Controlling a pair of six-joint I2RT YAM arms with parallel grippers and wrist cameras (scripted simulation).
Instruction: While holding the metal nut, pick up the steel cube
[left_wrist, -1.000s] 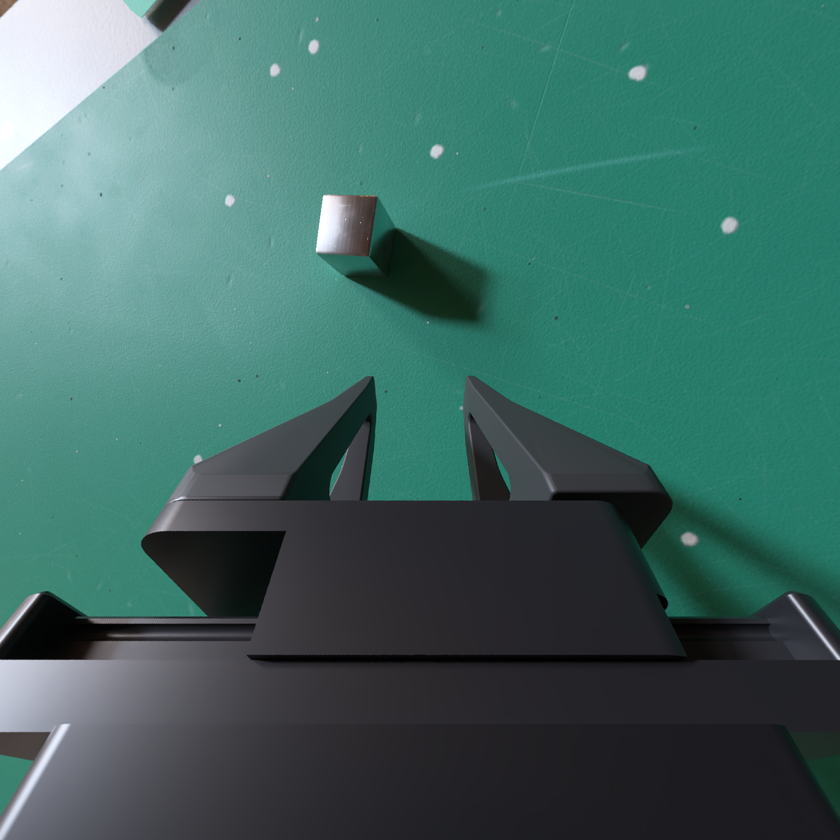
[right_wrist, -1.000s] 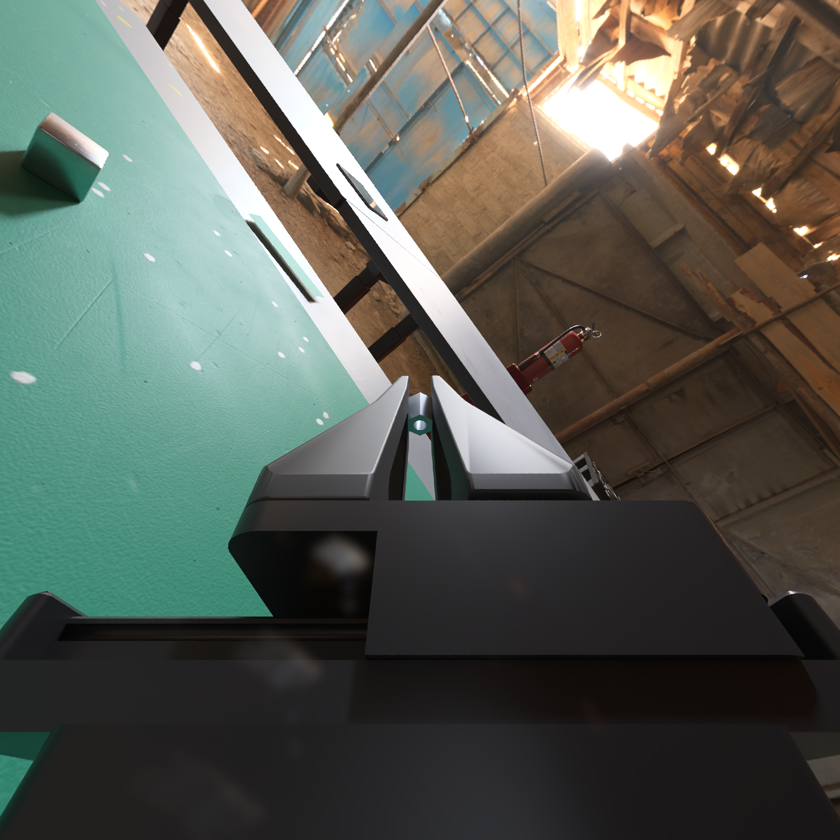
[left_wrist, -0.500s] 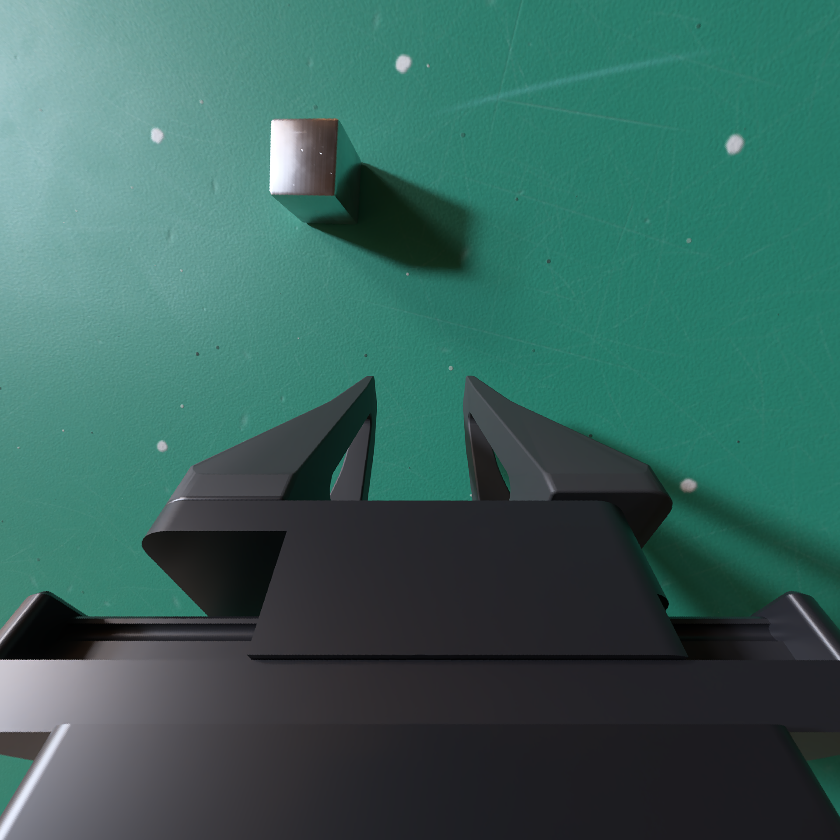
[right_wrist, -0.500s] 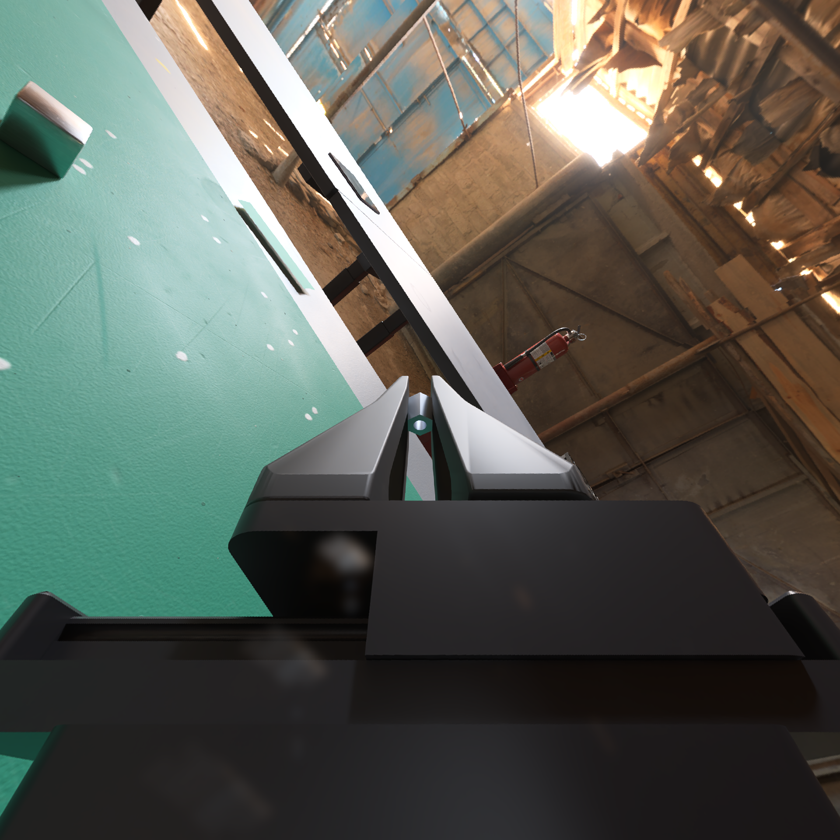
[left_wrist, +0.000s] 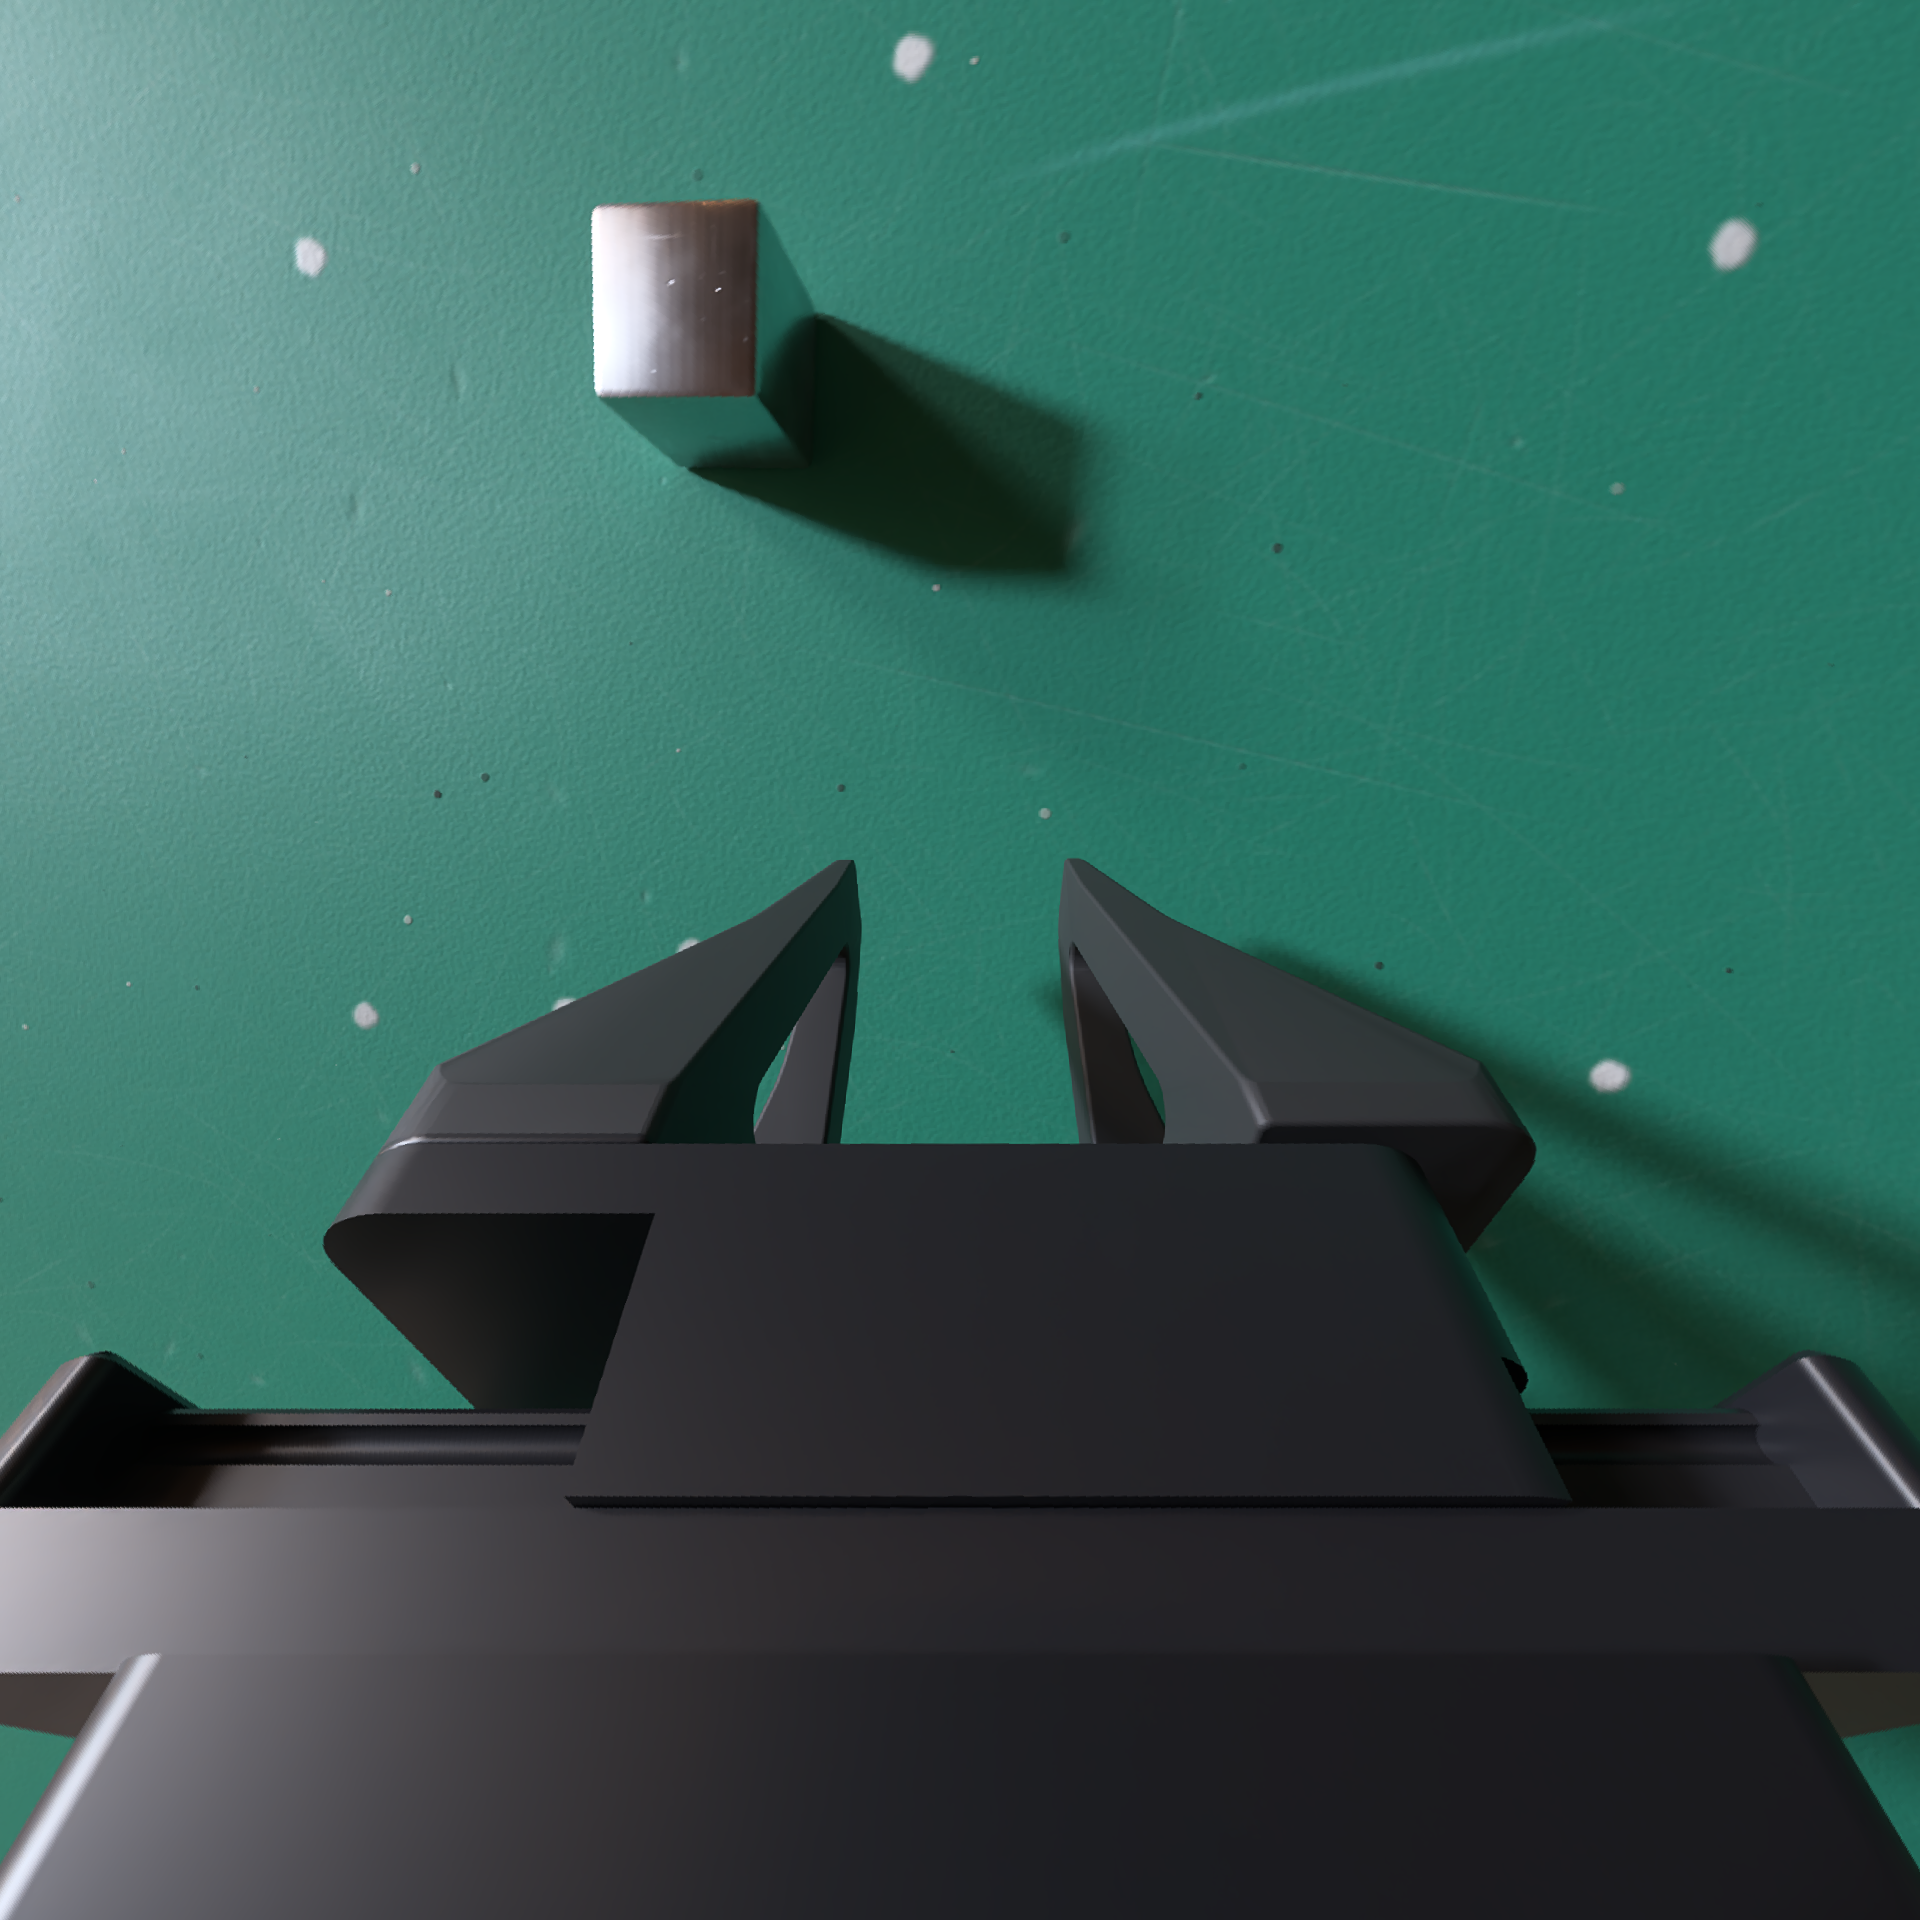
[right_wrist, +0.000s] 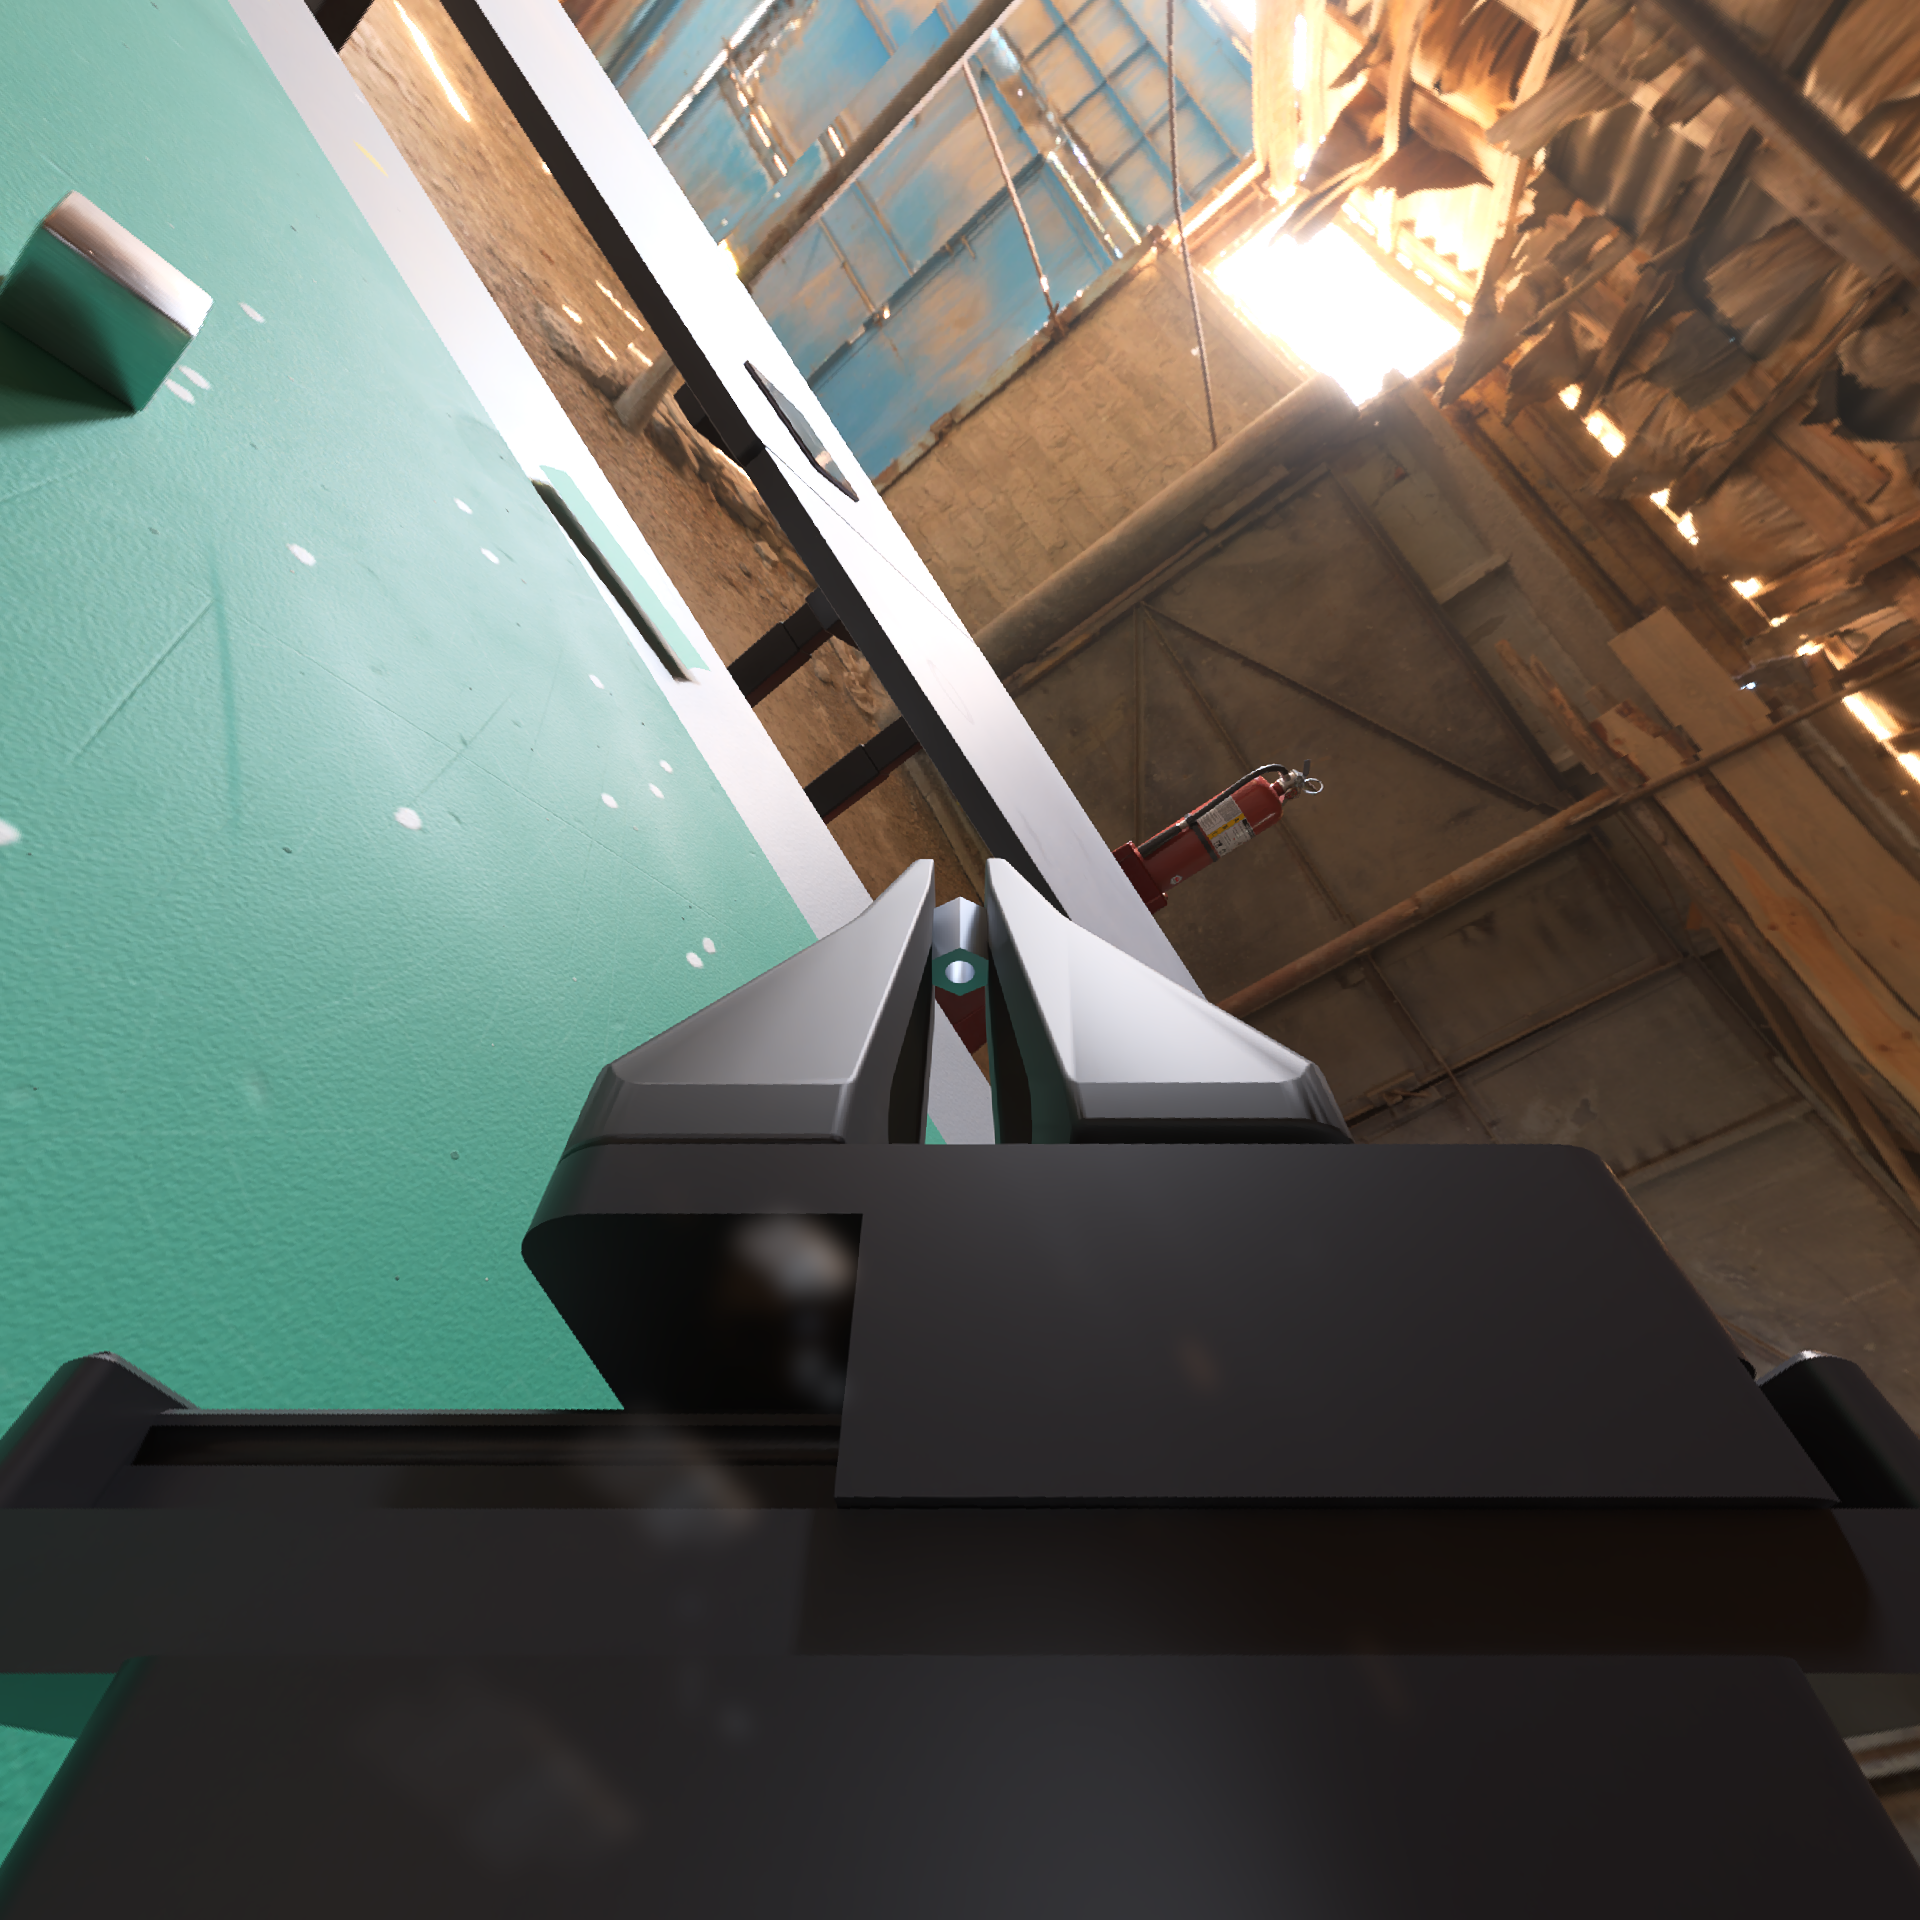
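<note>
The steel cube sits on the green mat and casts a dark shadow to its right. My left gripper hovers above the mat, open and empty, with the cube ahead and to the left of its fingertips. The cube also shows at the far left of the right wrist view. My right gripper is raised and tilted, shut on the small metal nut, which sits between its fingertips with its hole facing the camera.
The mat ends at a white table border with a dark slot near it. Beyond the edge are a grey beam, a red fire extinguisher and a worn building wall.
The left gripper has come lower toward the mat, so the cube looks larger and sits higher in its view. The right gripper has shifted slightly with the nut held.
</note>
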